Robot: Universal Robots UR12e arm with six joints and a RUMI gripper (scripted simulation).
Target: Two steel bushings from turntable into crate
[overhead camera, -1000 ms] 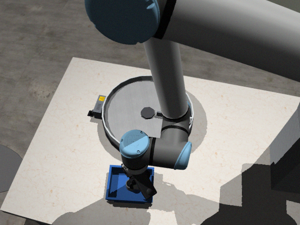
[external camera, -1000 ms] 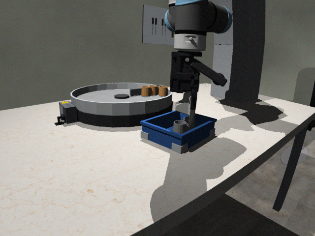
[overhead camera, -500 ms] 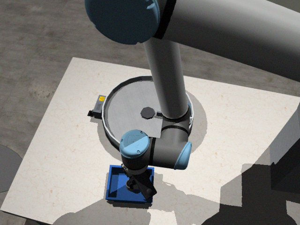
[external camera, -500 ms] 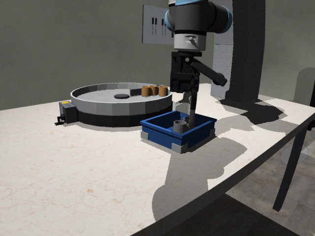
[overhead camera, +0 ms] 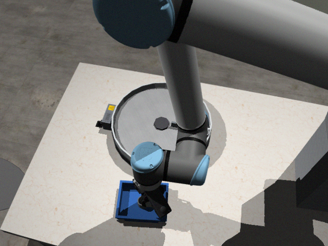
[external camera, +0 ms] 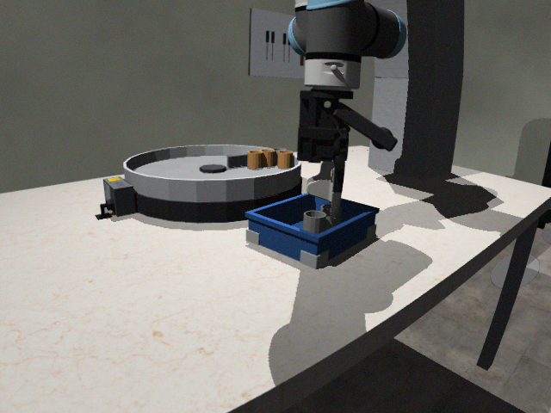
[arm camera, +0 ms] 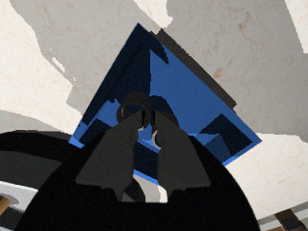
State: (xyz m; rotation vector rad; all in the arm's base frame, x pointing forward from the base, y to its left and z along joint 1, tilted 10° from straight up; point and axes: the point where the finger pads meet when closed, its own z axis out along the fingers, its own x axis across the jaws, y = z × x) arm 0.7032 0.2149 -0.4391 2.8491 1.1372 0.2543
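Workshop or factory cell, going by the fittings. Bare concrete floor (overhead camera: pixel 39 47), stained and mottled. Plain grey-green walls (external camera: pixel 111 66), no windows in view. Heavy industrial arm (overhead camera: pixel 182 87) standing over a pale stone-look table (external camera: pixel 111 288) on dark slanted legs (external camera: pixel 507 284). On the table: a round grey turntable (external camera: pixel 187 181) with a raised rim and a black drive box (external camera: pixel 119 195) carrying a yellow warning label. Blue parts crate (external camera: pixel 284 237) with grey corner pieces just beside it. Grey wall panel (external camera: pixel 271 44) behind, hung with slim dark tools. Nothing domestic about the furnishings.
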